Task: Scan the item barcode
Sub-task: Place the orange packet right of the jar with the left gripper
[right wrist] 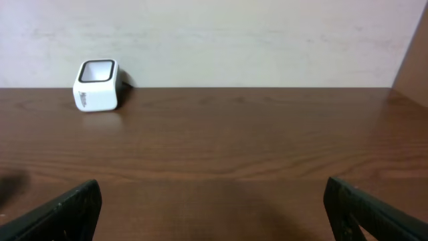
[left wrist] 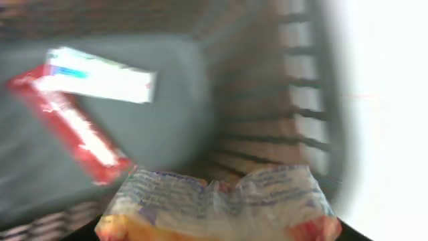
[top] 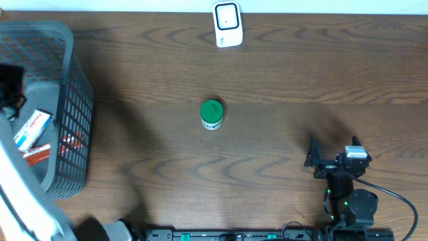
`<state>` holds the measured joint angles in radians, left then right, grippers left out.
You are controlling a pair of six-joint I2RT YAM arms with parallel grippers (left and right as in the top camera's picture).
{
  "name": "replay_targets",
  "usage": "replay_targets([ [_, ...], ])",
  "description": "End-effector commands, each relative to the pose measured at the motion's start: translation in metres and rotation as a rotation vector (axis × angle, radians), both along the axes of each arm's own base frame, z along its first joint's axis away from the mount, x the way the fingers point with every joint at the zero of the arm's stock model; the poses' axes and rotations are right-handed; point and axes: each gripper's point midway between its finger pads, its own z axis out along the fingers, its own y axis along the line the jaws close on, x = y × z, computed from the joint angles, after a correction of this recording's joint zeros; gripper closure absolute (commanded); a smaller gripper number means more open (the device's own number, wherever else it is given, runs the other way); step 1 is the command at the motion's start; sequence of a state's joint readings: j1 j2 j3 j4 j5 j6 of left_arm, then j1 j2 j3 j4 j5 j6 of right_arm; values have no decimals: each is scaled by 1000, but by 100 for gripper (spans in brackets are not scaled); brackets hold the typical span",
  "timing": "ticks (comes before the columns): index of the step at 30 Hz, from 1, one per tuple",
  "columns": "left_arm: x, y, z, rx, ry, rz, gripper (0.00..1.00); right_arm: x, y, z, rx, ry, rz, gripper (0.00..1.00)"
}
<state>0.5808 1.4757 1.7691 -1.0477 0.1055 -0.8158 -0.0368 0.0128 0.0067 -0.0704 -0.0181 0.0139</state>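
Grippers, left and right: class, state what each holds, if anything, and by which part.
Right gripper: open, holding nothing. Left gripper: part shut, holding a clear packet right below its camera, above the basket.

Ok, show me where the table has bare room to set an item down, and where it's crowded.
Bare wood lies between the scanner and the green-lidded jar, between the jar and the right gripper, and between the basket and the jar. Crowded: inside the basket, where the left arm holds a packet above boxes.
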Motion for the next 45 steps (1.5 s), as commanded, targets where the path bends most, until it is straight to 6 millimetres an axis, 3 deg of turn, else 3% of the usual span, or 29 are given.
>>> replay_targets([
  [1, 11, -64, 43, -108, -202, -194, 38, 0, 0, -1, 7, 1, 0, 1],
  [4, 23, -132, 68, -168, -297, -387, 37, 0, 0, -1, 7, 1, 0, 1],
  [6, 33, -182, 72, -169, -302, -532, 37, 0, 0, -1, 7, 1, 0, 1],
  [7, 39, -220, 67, -159, -275, -623, 37, 0, 0, -1, 7, 1, 0, 1],
  [10, 49, -291, 42, -98, -182, -766, 37, 0, 0, -1, 7, 1, 0, 1],
  [12, 56, -360, 6, -11, -87, -890, 37, 0, 0, -1, 7, 1, 0, 1],
  [17, 61, -452, -77, 114, 85, -1035, 37, 0, 0, -1, 7, 1, 0, 1],
  [20, 57, -493, -135, 136, 192, -1119, 37, 0, 0, -1, 7, 1, 1, 1],
  [23, 47, -515, -195, 182, 323, -1189, 37, 0, 0, -1, 7, 1, 0, 1],
  [27, 32, -526, -263, 222, 479, -1229, 37, 0, 0, -1, 7, 1, 0, 1],
  [30, 24, -528, -293, 240, 548, -1239, 37, 0, 0, -1, 7, 1, 0, 1],
  [34, 20, -523, -312, 253, 594, -1235, 36, 0, 0, -1, 7, 1, 0, 1],
  [36, 21, -520, -314, 271, 600, -1237, 24, 0, 0, -1, 7, 1, 0, 1],
  [37, 22, -519, -312, 283, 595, -1241, 7, 0, 0, -1, 7, 1, 0, 1],
  [39, 27, -520, -298, 291, 561, -1245, 4, 0, 0, -1, 7, 1, 0, 1],
  [41, 35, -526, -264, 307, 475, -1275, 4, 0, 0, -1, 7, 1, 1, 1],
  [43, 45, -532, -207, 336, 336, -1313, 4, 0, 0, -1, 7, 1, 0, 1],
  [45, 50, -535, -135, 371, 163, -1371, 4, 0, 0, -1, 7, 1, 0, 1],
])
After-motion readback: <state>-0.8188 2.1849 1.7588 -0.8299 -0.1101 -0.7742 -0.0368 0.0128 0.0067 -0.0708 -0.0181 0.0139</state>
